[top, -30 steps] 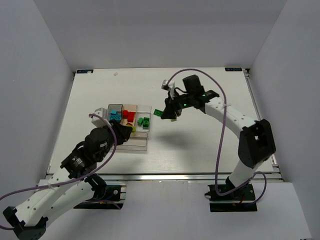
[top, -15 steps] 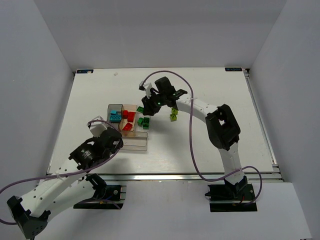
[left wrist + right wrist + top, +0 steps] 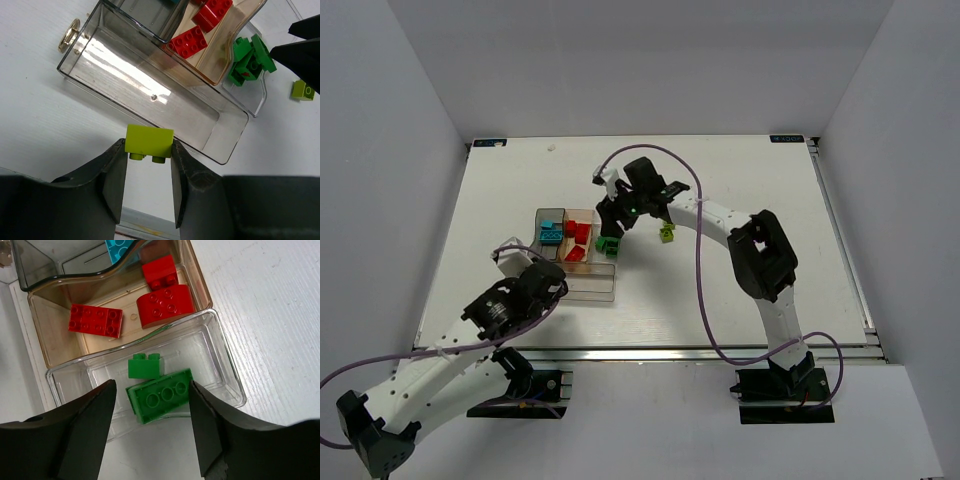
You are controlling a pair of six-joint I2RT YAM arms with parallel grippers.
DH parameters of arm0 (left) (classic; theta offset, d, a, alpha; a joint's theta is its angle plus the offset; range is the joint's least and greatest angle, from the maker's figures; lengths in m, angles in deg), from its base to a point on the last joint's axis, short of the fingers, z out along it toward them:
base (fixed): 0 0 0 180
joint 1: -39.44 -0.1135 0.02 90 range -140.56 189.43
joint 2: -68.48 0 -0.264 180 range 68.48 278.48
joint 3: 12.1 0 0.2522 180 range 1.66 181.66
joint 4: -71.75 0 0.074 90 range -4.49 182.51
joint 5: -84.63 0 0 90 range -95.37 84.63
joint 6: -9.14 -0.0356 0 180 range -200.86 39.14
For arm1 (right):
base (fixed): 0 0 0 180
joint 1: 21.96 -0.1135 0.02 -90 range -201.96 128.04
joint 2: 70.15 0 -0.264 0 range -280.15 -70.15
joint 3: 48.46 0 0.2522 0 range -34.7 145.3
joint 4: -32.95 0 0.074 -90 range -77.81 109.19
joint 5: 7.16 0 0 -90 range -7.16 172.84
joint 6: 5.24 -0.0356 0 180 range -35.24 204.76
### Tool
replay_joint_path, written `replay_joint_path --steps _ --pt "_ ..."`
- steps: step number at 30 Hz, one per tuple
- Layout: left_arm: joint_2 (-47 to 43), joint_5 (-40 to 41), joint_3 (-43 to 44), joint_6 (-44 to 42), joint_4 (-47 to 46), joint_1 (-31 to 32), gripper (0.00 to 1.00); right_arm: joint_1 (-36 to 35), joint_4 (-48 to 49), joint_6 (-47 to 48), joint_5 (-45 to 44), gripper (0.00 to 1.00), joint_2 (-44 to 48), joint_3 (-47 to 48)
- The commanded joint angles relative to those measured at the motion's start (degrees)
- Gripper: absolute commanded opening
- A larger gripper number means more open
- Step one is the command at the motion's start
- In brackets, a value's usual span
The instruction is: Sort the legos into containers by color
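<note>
- Lime-yellow plastic in a firm pinch: the left hand [image 3: 148,147] holds a lime-yellow brick [image 3: 149,140] between its two fingers, studs turned back toward the wrist. It sits over the white table [image 3: 40,125], just outside the near wall of the long clear bin [image 3: 100,55].
- The right hand [image 3: 150,389] hangs over the end clear bin [image 3: 225,385], fingers spread wide.
- A flat dark green brick [image 3: 160,400] shows between those fingers, down at the bin. Whether either finger touches it cannot be told.
- A small green brick [image 3: 145,365] lies in the same bin, just beside the flat one.
- Next door, the tan-tinted bin [image 3: 42,340] holds three red bricks [image 3: 95,320].
- Beyond that, the smoky grey bin [image 3: 35,275] holds a cyan brick [image 3: 120,247].
- A stray lime brick [image 3: 667,233] rests on the table near the tray, on the side by the right arm.
</note>
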Motion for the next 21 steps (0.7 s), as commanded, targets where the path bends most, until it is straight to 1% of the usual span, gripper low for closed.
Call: replay_joint_path --steps 1,3,4,6,7,8,9,10,12,13,17,18,19,21 --pt "1.7 1.7 -0.5 0.2 -2.7 -0.2 0.05 0.4 0.3 -0.3 0.6 0.65 3.4 1.3" --pt "2.6 2.0 -0.6 -0.3 -3.9 -0.2 0.05 1.1 -0.2 -1.2 1.5 0.63 5.5 0.3" --pt "3.5 2.2 -0.9 -0.5 -4.6 -0.2 0.05 1.5 -0.2 -1.4 3.2 0.6 8.6 -0.5" --pt "4.4 2.6 -1.3 -0.7 -6.2 -0.2 0.06 3.2 1.2 -2.5 4.4 0.57 12.1 -4.9" --pt "4.9 3.1 -1.8 -0.8 -6.8 -0.2 0.06 4.2 2.2 -2.7 5.5 0.57 16.3 -6.8" --pt "6.0 3.4 -2.1 -0.7 -7.2 -0.2 0.06 5.4 3.3 -3.0 6.1 0.57 18.3 -11.4" --pt "6.5 3.6 -2.3 -0.7 -8.5 -0.2 0.06 6.1 4.1 -3.0 6.6 0.57 20.3 -13.3" --pt "6.9 4.1 -2.7 -0.8 -9.1 -0.2 0.06 6.9 5.2 -2.7 7.1 0.56 24.3 -15.4" --pt "8.7 4.5 -2.9 -0.8 -10.9 -0.7 0.07 8.4 5.7 -1.8 7.5 0.57 27.6 -20.8" --pt "9.3 4.6 -3.0 -0.9 -11.4 -0.7 0.07 8.7 5.7 -1.0 7.7 0.58 30.6 -22.4" --pt "12.0 4.1 -3.2 -1.5 -14.4 -1.9 0.1 9.9 5.4 1.0 7.9 0.65 36.6 -29.5" --pt "12.9 3.9 -3.3 -1.5 -15.4 -1.9 0.1 10.5 5.5 1.1 7.1 0.73 38.1 -31.9" --pt "13.2 3.9 -3.3 -1.5 -15.7 -2.6 0.1 10.6 5.6 1.1 6.8 0.76 38.7 -32.8" --pt "13.7 3.2 -3.4 -1.6 -16.7 -2.6 0.11 10.8 5.4 1.1 6.4 0.78 39.3 -34.3"
